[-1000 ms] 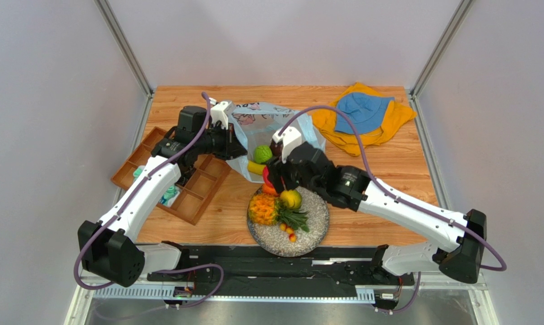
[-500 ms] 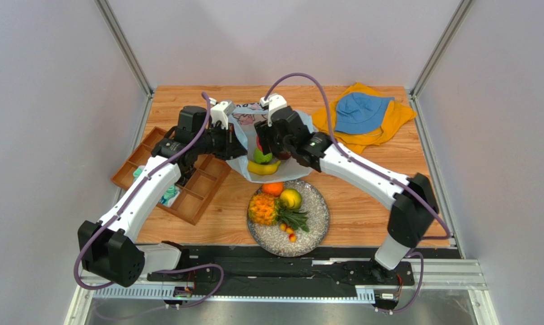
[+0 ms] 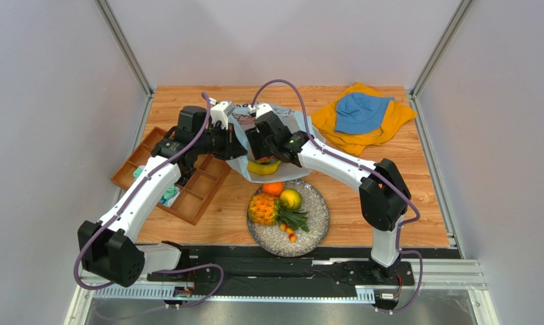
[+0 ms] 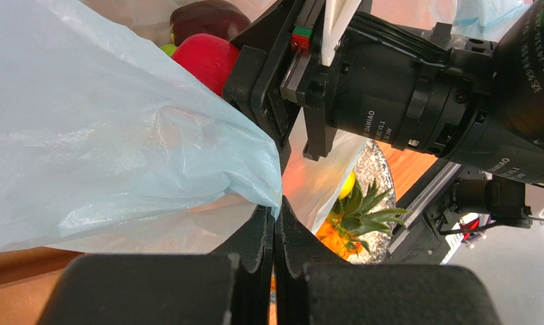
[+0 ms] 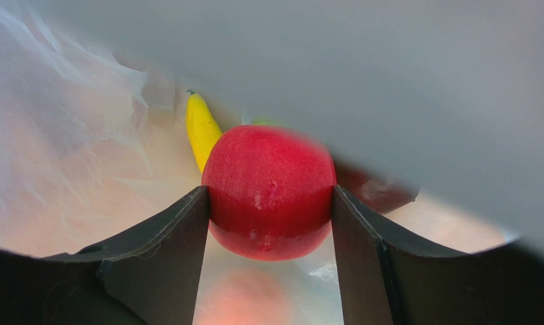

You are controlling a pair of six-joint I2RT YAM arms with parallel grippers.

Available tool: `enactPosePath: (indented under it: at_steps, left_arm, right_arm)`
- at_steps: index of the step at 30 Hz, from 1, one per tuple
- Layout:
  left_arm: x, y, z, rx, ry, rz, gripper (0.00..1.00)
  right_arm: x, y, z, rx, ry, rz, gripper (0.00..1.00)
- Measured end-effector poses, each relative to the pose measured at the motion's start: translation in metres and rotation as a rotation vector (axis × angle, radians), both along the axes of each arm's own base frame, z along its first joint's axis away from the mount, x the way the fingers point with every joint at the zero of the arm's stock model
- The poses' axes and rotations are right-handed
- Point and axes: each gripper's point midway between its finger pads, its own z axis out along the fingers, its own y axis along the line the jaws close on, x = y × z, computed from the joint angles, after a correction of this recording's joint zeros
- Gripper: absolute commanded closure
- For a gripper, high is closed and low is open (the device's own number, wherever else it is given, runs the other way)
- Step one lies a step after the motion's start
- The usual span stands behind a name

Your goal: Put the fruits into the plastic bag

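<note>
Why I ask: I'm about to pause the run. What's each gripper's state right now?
Left gripper: closed, pinching the bag edge.
Right gripper: closed on the red apple.

bright even light, blurry wrist foregrounds

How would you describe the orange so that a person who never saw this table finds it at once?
Find the grey speckled plate at the near middle of the table. The orange sits at its far edge, nearest the bag. It is the only plain orange ball, unlike the leafy pineapple and yellow-green fruit beside it.
</note>
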Motion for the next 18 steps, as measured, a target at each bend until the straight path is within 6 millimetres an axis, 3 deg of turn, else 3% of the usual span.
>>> enactPosePath:
  at_steps: [5,11,18]
  left_arm:
    - [-0.0001,-0.0001,0.0,0.0,0.0,-0.001,1.0]
    - [-0.0004,-0.0003,0.0002,-0.002,0.001,-0.002,1.0]
    - [-0.0006,-0.0005,0.0003,-0.003,0.001,-0.004,1.0]
  right_arm:
    - [-0.0001,0.0005,0.0016,-0.004,0.006,0.001,0.3]
    - [0.0015,0.0026,0.0062,0.004,0.0,0.002,0.27]
    - [0.002,0.0048,-0.0029,-0.007,0.016,0.007,0.25]
